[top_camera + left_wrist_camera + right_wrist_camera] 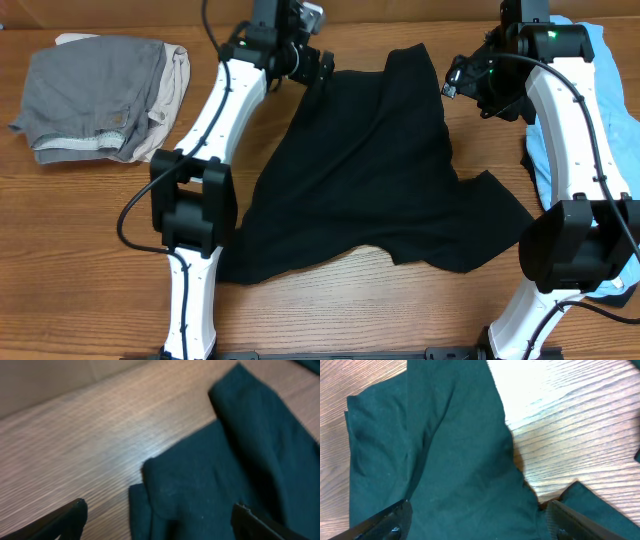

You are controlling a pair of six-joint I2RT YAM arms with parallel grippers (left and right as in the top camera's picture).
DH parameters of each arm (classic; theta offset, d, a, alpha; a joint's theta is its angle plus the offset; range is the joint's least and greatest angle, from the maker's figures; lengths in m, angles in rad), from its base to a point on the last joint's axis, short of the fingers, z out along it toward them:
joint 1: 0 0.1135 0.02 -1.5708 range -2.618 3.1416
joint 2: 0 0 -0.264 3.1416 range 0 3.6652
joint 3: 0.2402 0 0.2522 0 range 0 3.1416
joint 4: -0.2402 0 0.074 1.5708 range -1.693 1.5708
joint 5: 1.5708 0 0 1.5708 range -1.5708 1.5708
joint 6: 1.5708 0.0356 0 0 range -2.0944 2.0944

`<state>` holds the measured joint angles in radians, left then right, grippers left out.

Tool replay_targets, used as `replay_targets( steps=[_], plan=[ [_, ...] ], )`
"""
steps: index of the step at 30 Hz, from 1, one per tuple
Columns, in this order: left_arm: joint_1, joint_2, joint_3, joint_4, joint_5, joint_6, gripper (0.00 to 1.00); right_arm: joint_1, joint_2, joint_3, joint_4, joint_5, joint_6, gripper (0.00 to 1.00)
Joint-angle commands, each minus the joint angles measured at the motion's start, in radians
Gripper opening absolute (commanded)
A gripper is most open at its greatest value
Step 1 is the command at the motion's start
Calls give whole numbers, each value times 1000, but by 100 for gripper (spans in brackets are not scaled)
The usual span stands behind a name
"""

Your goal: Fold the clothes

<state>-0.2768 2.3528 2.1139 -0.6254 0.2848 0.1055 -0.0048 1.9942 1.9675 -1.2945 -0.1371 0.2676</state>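
A black shirt [380,170] lies crumpled and partly spread across the middle of the wooden table. My left gripper [318,68] hovers open over its far left corner; the left wrist view shows the dark cloth [220,475] between the spread fingers [160,520]. My right gripper [455,80] hovers open over the shirt's far right edge; the right wrist view shows the cloth [450,460] between its fingers [477,515]. Neither gripper holds anything.
A stack of folded grey and beige clothes [100,95] sits at the far left. A light blue garment [600,120] lies at the right edge under the right arm. Bare wood [350,310] shows along the front.
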Motion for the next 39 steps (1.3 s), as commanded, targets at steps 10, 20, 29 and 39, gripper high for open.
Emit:
replay_targets(
  steps=[10,20,29,39],
  plan=[
    [-24,98,34,-7,-71,43,71,3,-40,15,2,32,-13,86],
    [-37,145,34,5,-67,44,62,3,-40,15,3,32,-13,84],
    [-51,146,14,41,-67,44,56,3,-40,15,2,32,-13,82],
    [-58,178,13,38,-67,14,52,3,-40,15,2,32,-13,81]
  ],
)
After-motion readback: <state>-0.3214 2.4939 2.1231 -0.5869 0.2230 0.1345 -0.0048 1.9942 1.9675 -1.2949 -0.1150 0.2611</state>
